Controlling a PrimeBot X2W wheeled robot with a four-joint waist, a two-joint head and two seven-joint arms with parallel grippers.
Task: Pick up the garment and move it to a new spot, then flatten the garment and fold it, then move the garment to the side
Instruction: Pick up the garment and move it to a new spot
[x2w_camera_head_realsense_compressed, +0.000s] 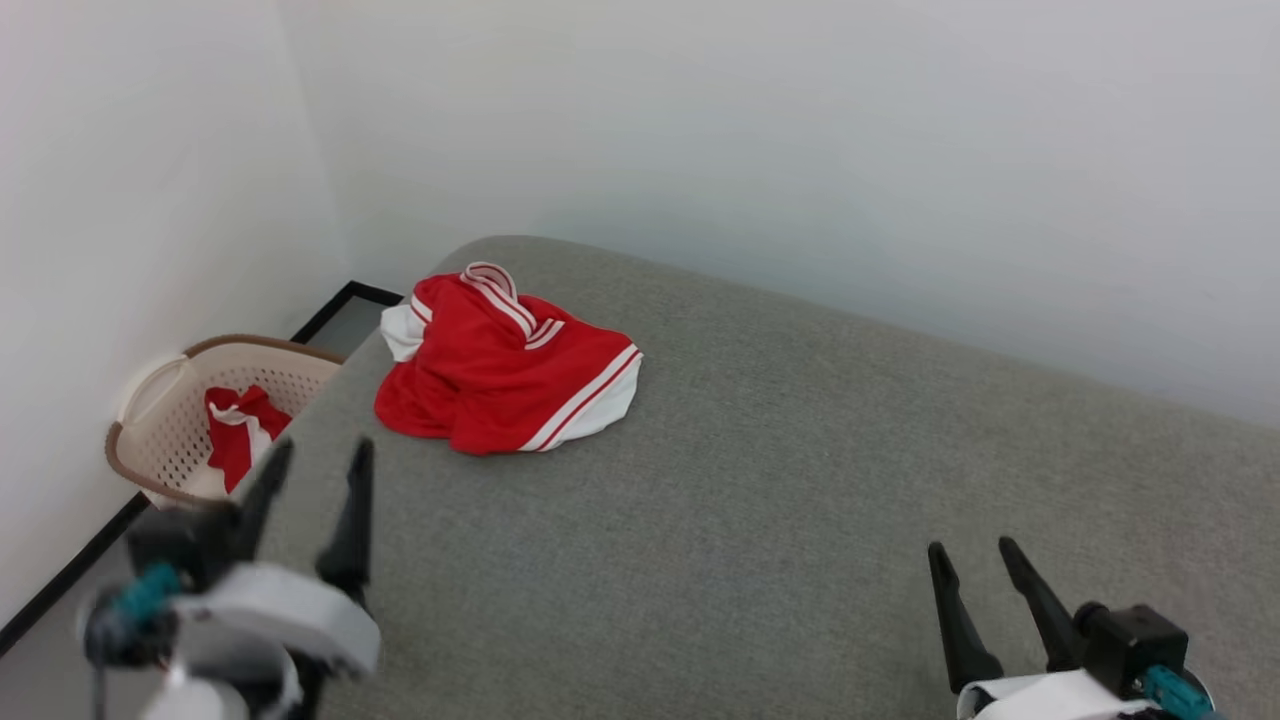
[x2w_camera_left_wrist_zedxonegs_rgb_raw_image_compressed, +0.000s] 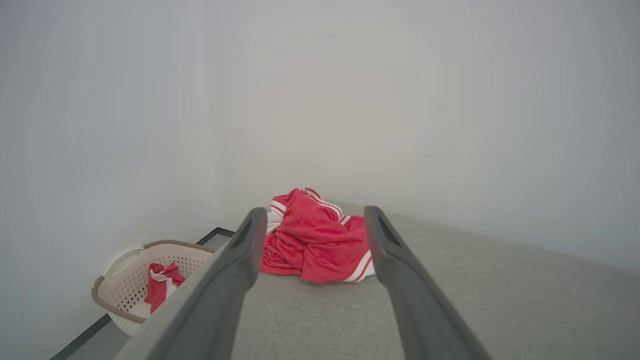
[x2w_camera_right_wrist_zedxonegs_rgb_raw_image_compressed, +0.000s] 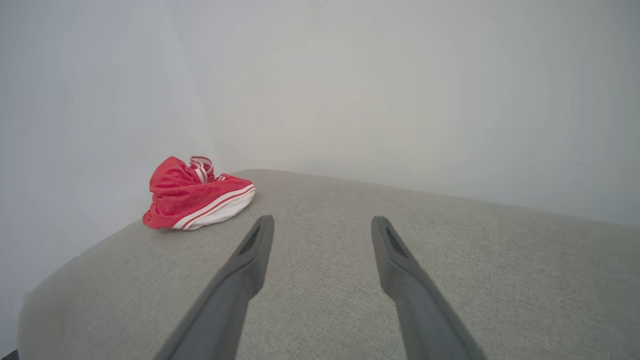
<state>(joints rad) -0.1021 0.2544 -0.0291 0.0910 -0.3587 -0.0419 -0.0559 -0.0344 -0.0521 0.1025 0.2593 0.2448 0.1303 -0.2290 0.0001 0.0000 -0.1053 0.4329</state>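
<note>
Left hand (x2w_camera_head_realsense_compressed: 324, 447) hangs spread, aimed at the crumpled garment (x2w_camera_head_realsense_compressed: 500, 380) on the grey cushion (x2w_camera_head_realsense_compressed: 800, 450), apparently lining up a pick; right hand (x2w_camera_head_realsense_compressed: 970, 546) is spread too, well apart.

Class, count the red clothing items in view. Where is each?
2. The garment lies crumpled near the far left corner of the cushion; a second red piece sits in the basket beside it. The basket may hide more.

Home-like laundry corner; shown by a grey fabric-upholstered surface (x2w_camera_head_realsense_compressed: 820, 480) set against plain white walls (x2w_camera_head_realsense_compressed: 760, 130); a crumpled garment (x2w_camera_head_realsense_compressed: 500, 385) is laid on it; a perforated laundry basket (x2w_camera_head_realsense_compressed: 160, 425) holding red clothing (x2w_camera_head_realsense_compressed: 238, 432) is placed by black skirting (x2w_camera_head_realsense_compressed: 60, 585).
</note>
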